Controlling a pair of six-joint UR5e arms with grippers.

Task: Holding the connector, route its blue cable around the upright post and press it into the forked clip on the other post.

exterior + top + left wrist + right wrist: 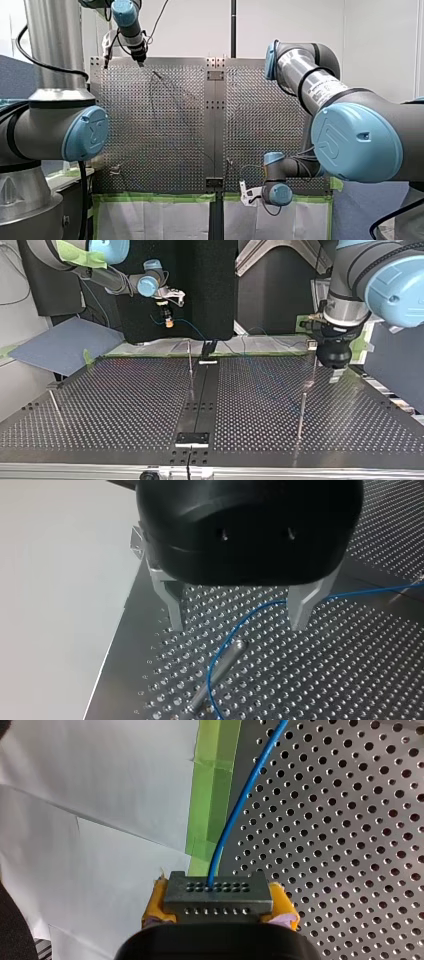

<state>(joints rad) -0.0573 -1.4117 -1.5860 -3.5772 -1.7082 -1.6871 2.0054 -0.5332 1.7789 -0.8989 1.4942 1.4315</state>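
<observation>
Clamping the connector (218, 892) in my right pincer (220, 912), my left pincer (237, 617) apart, pointing down over post (226, 662) and blue cable (260, 608)

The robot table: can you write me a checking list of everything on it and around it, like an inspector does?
Surface: perforated metal table, with green tape along one edge.
Job's things: dark connector, held at the table's edge; thin upright posts standing on the table.
Clutter: nothing seen.
Grippers: my right gripper is shut on the connector with yellow pads; my left gripper is open, its metal fingers above the table, holding nothing.
Cables: blue cable leaves the connector, crosses the table and curves under my left gripper, close beside a post there.
Surroundings: white sheet beyond the tape; blue-grey board at the top view's left.
</observation>
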